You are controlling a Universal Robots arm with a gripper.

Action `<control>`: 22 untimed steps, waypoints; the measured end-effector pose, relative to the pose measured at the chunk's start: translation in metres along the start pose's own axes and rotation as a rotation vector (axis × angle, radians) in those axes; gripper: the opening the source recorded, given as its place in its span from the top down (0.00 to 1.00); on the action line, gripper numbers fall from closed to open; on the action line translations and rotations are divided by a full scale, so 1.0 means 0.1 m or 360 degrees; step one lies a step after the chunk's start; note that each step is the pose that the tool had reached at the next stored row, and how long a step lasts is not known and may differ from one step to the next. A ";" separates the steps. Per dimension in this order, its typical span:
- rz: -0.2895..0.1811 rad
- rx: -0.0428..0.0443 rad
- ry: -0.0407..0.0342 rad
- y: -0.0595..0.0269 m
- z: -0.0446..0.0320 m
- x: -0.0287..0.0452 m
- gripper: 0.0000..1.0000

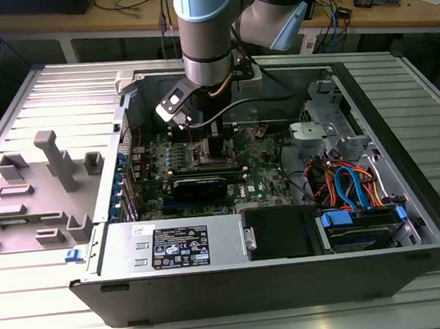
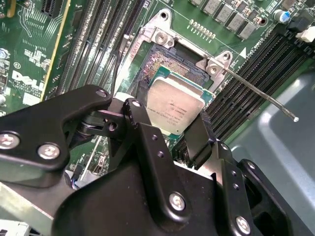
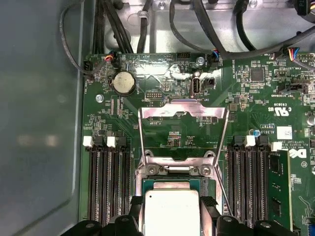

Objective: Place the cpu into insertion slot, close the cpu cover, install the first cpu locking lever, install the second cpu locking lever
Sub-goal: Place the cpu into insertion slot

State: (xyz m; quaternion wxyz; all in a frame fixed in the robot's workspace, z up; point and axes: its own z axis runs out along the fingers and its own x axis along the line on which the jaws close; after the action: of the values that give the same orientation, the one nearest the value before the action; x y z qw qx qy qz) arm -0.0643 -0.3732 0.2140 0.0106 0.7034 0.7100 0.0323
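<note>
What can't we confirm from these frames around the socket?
- Whether the cpu sits in the insertion slot or above it: second wrist view, the chip and the jaws cover much of the slot.
- One side of the cpu: first wrist view, cut off by the picture's edge.
- Slot in the exterior view: mostly hidden behind the arm.

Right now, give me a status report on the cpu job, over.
One gripper, fingers shut on cpu. It sits partly over insertion slot, pins showing. Open cpu cover, lever swung clear. Nothing in the way.
</note>
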 end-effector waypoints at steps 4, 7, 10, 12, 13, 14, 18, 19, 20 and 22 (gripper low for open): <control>0.0000 0.0000 0.0000 -0.003 0.011 -0.003 0.46; 0.0000 0.0000 0.0000 -0.005 0.017 -0.005 0.46; 0.0000 0.0000 0.0000 -0.007 0.023 -0.006 0.46; 0.0000 0.0000 0.0000 -0.008 0.026 -0.008 0.46; 0.0000 0.0000 0.0000 -0.009 0.028 -0.008 0.46; 0.0000 0.0000 0.0000 -0.010 0.030 -0.009 0.46; 0.0000 0.0000 0.0000 -0.012 0.037 -0.011 0.46; 0.0000 0.0000 0.0000 -0.012 0.038 -0.011 0.46; 0.0000 0.0000 0.0000 -0.014 0.041 -0.012 0.46; 0.0000 0.0000 0.0000 -0.015 0.046 -0.013 0.46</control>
State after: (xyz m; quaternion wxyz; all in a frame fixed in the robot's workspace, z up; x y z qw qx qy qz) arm -0.0655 -0.3744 0.2093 0.0106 0.7034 0.7100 0.0323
